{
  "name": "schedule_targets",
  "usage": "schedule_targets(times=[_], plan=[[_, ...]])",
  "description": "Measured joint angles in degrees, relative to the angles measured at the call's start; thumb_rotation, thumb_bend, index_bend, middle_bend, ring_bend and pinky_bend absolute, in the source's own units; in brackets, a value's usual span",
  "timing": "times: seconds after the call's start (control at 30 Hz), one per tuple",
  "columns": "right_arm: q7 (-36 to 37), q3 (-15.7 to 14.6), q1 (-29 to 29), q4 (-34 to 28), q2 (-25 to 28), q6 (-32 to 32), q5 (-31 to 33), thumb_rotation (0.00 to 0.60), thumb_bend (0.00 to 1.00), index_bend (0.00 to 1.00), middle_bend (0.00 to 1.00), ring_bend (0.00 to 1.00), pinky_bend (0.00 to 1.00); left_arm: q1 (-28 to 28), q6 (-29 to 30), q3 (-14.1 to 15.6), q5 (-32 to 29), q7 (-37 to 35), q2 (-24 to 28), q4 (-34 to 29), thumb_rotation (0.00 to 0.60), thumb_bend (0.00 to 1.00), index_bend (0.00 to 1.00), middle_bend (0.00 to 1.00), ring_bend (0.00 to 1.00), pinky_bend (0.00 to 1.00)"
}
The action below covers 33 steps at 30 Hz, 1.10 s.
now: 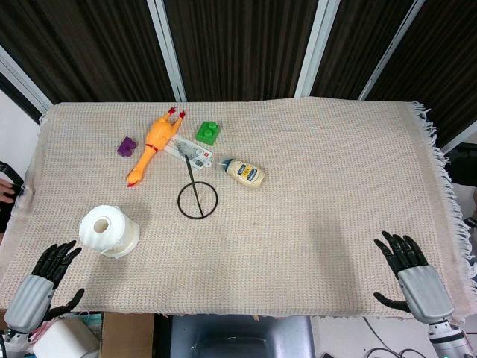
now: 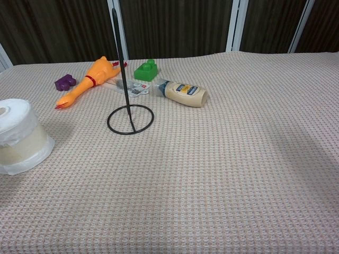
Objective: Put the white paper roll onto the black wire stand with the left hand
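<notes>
Both hands hovered above the near edge of the table, palms down: the left hand [image 1: 41,287] at the near left corner, the right hand [image 1: 412,274] at the near right corner, each pointing toward the far edge.

A beige woven cloth [image 1: 313,224] covered the table; dark panels with pale frames stood behind it.

Both hands had their fingers spread and released, holding nothing.

The white paper roll [image 1: 109,230] stood upright near the left edge, just beyond the left hand and apart from it. The black wire stand [image 1: 197,199] stood upright toward the middle, its ring flat on the cloth.
</notes>
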Motion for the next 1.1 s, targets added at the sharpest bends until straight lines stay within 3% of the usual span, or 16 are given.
schedule_targets(times=[0.2, 0.4, 0.53, 0.63, 0.77, 1.1], plan=[[-0.15, -0.06, -0.04, -0.05, -0.05, -0.02, 0.0, 0.6, 0.14, 0.0, 0.0, 0.0, 0.0, -0.27, -0.07, -0.12, 0.08, -0.91, -0.28, 0.22, 0.6, 0.37, 0.0, 0.0, 0.0, 0.02], [0.26, -0.09, -0.14, -0.17, 0.13, 0.39, -0.16, 0.6, 0.14, 0.0, 0.0, 0.0, 0.0, -1.23, 1.37, -0.88, 0.41, -10.26, -2.58, 2.0, 0.6, 0.35, 0.0, 0.0, 0.0, 0.0], [0.36, 0.27, -0.23, -0.24, -0.03, 0.73, 0.23, 0.6, 0.14, 0.0, 0.0, 0.0, 0.0, -2.78, 1.95, -3.76, -1.68, -20.02, -8.55, 6.79, 0.6, 0.34, 0.0, 0.0, 0.0, 0.0], [0.59, 0.37, -0.2, -0.24, 0.05, 0.7, 0.4, 0.6, 0.14, 0.0, 0.0, 0.0, 0.0, -4.33, 1.55, -6.66, -4.42, -23.51, -13.76, 11.09, 0.6, 0.33, 0.0, 0.0, 0.0, 0.0], [0.77, 0.52, -0.2, -0.23, 0.16, 0.69, 0.72, 0.6, 0.14, 0.0, 0.0, 0.0, 0.0, -5.92, -1.14, -8.32, -7.1, -23.76, -16.53, 14.66, 0.6, 0.33, 0.0, 0.0, 0.0, 0.0], [0.63, 0.36, -0.26, -0.36, 0.13, 0.78, 0.32, 0.6, 0.14, 0.0, 0.0, 0.0, 0.0, -6.8, -7.19, -7.87, -10.62, -25.45, -17.94, 15.86, 0.6, 0.31, 0.0, 0.0, 0.0, 0.0]])
